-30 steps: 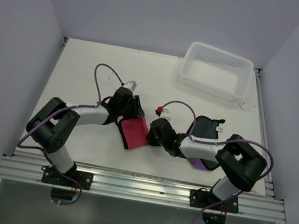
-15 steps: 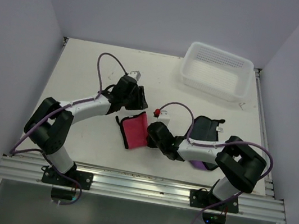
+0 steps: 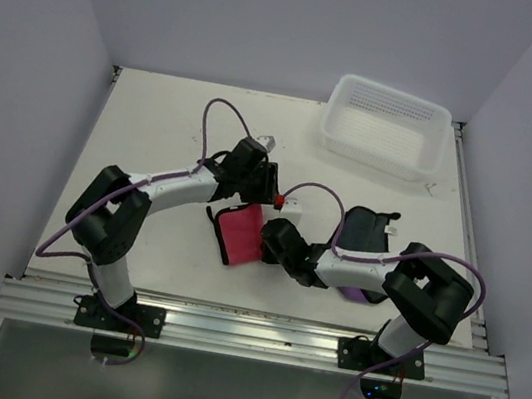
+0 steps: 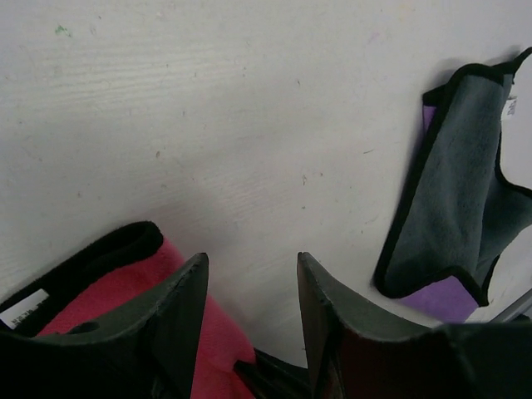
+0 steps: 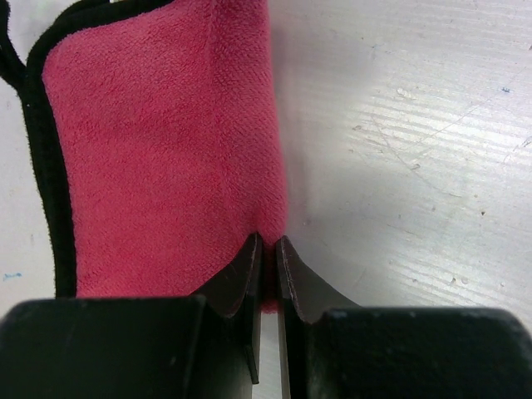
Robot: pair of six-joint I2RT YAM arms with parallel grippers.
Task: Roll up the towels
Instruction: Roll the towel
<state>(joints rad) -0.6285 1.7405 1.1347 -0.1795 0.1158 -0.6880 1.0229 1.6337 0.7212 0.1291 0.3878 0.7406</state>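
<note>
Right wrist view shows the right gripper (image 5: 268,249) with its fingers (image 5: 241,270) clenched on the near edge of the soft pink-red black-edged towel (image 5: 158,141), which lies folded on the white bench (image 5: 416,125), not yet a tight roll. Left wrist view has the left gripper (image 4: 249,274) released, its fingers spread over bare bench just past that towel's far edge, holding nothing. Farther right, the purple and dark grey towel (image 3: 366,238) sits loosely folded under the right arm, unrolled by the look of it. At the far corner stands the white perforated plastic basket (image 3: 387,128). Both rolls seem left to do.
</note>
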